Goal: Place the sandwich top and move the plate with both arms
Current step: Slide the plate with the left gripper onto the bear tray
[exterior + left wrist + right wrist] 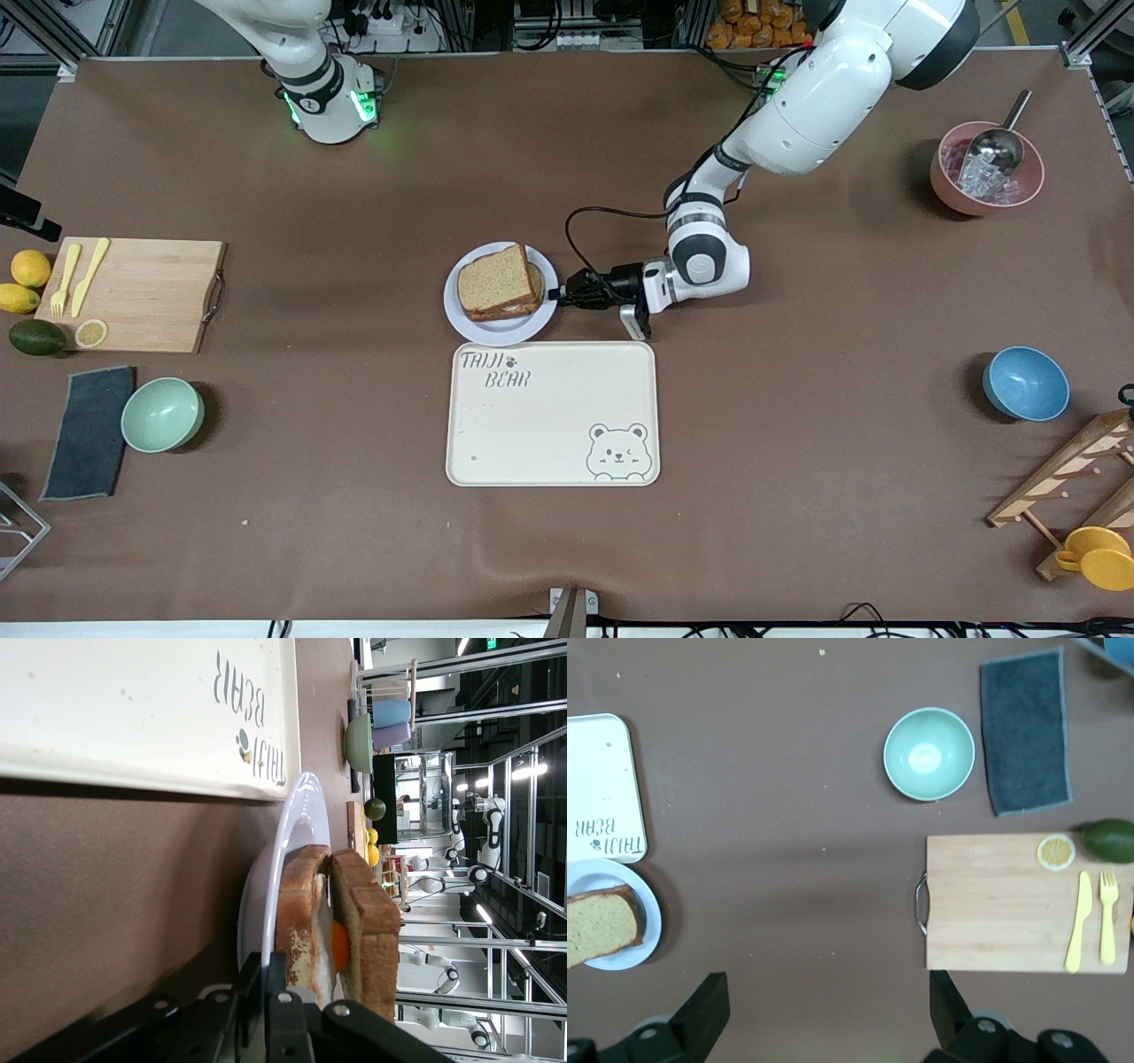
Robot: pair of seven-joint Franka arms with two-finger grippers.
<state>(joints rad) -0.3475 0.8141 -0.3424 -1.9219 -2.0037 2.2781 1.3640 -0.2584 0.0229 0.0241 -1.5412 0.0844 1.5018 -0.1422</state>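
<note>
The plate (493, 330) sits mid-table, just farther from the front camera than the bear tray. On it lies the sandwich top (496, 280), a bare brown slice stacked over a lower slice with egg (303, 921). My left gripper (560, 293) lies low at the plate's edge toward the left arm's end, shut on the rim (285, 904). In the left wrist view the sandwich top (370, 912) stands just past the fingers. My right gripper (826, 992) hangs open high over bare table between the plate (648, 935) and the cutting board, holding nothing; only its fingertip shows at the left edge of the front view.
The cream bear tray (549, 425) lies beside the plate, nearer the front camera. A cutting board (146, 297) with cutlery, a green bowl (162, 414) and a grey cloth (89, 431) are toward the right arm's end. A blue bowl (1025, 383) and pink bowl (948, 190) are toward the left arm's end.
</note>
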